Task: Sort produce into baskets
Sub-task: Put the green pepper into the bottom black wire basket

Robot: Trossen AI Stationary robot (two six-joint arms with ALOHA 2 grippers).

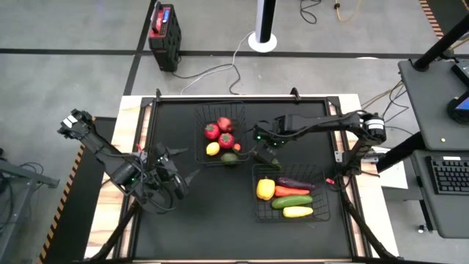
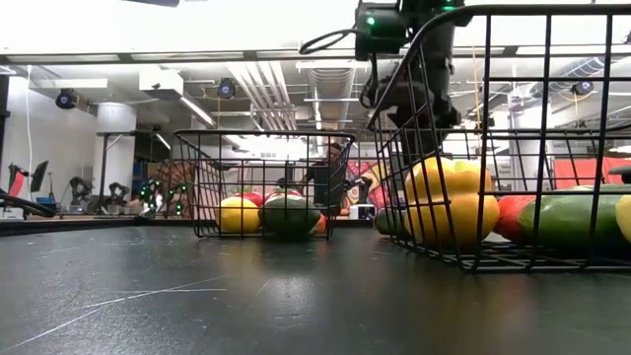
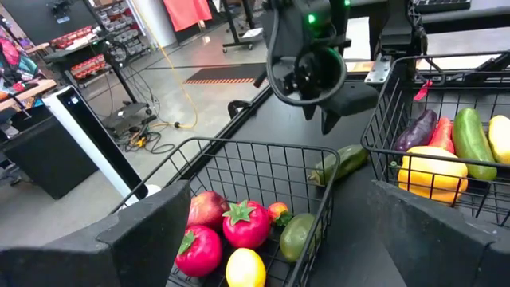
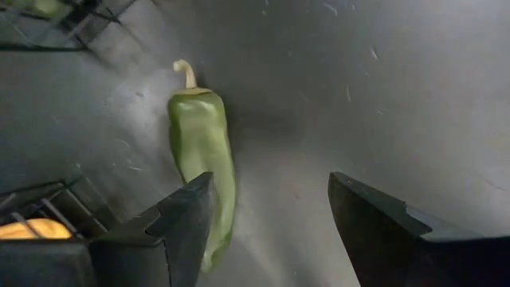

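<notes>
Low view, black mat (image 2: pixel 246 296), ceiling lights, workshop room behind

Robotics lab or workshop. Indicated by: concrete floor (image 1: pixel 73 81) marked with black tape lines around the table (image 1: pixel 128 110); cables and a red-and-black power unit (image 1: pixel 163 35) lying beyond it; exposed ceiling ducts (image 2: pixel 286 94); a keyboard (image 1: pixel 448 174) on a desk beside it.

Green pepper (image 4: pixel 201 151) flat between filled baskets (image 1: pixel 220 110).

Green pepper (image 4: pixel 203 159) — black mat (image 4: pixel 382 96)
</notes>
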